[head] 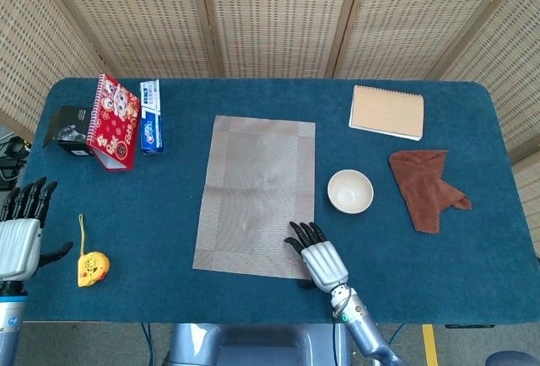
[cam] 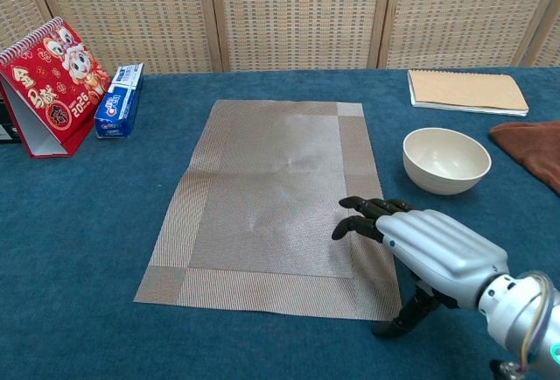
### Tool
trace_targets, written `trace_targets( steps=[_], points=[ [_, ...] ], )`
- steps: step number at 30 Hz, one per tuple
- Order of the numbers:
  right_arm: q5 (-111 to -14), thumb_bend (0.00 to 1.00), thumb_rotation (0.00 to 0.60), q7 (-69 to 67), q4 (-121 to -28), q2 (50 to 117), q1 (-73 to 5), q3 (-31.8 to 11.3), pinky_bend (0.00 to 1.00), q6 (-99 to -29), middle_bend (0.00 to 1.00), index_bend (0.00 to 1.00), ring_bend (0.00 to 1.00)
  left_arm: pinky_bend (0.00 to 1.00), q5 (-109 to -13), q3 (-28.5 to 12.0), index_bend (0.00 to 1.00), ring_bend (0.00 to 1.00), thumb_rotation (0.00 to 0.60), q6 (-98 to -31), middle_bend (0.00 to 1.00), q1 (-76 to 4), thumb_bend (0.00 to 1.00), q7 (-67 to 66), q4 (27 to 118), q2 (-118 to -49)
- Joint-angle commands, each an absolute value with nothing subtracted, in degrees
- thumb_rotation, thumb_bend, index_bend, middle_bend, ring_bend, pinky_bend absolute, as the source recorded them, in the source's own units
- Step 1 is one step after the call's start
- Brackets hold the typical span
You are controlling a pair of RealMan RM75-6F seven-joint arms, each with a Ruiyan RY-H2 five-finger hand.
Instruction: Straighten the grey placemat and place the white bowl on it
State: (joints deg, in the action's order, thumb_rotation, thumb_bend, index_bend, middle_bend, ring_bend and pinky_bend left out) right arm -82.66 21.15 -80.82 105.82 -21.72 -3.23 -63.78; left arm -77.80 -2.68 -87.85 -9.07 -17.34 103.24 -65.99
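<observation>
The grey placemat lies slightly skewed in the middle of the blue table. Right of it stands the white bowl, empty and upright. My right hand is over the mat's near right corner, palm down, fingers spread and extended onto the mat's right border, thumb down beside the corner; it holds nothing. My left hand hovers at the table's left edge with fingers apart and empty; the chest view does not show it.
A red calendar, a blue-white box and a black box stand at the back left. A yellow tape measure lies by my left hand. A notebook and brown cloth lie right.
</observation>
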Motion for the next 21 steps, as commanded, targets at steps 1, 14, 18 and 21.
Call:
trace_targets(
  steps=[1,14,18,21],
  points=[
    [-83.3,0.28,0.6,20.6,-79.9,106.6,-22.1,-3.4,0.0,-64.6,0.0,0.26,0.0,0.0,-77.8,-2.8,0.0,0.0,0.6,-87.7,0.0,-9.0,0.13,-17.2,103.1,-66.0],
    [-83.8,0.39,0.6,19.7,-78.8,107.9,-22.4,-3.9,0.0,-66.9,0.0,0.28,0.0,0.0,-78.3,-3.5,0.0,0.0,0.6,-87.1,0.0,-8.6,0.14,-17.3,102.8,-66.7],
    [-86.4,0.39,0.6,14.9,-75.7,109.6,-23.1,-4.3,0.0,-69.1,0.0,0.3,0.0,0.0,-78.3,-3.7,0.0,0.0,0.6,-87.0,0.0,-8.5,0.14,-17.4,102.8,-66.9],
    [-87.4,0.39,0.6,11.9,-72.7,111.1,-23.5,-4.5,0.0,-70.2,0.0,0.32,0.0,0.0,-78.3,-3.8,0.0,0.0,0.6,-87.0,0.0,-8.3,0.14,-17.3,102.9,-66.9]
  ],
)
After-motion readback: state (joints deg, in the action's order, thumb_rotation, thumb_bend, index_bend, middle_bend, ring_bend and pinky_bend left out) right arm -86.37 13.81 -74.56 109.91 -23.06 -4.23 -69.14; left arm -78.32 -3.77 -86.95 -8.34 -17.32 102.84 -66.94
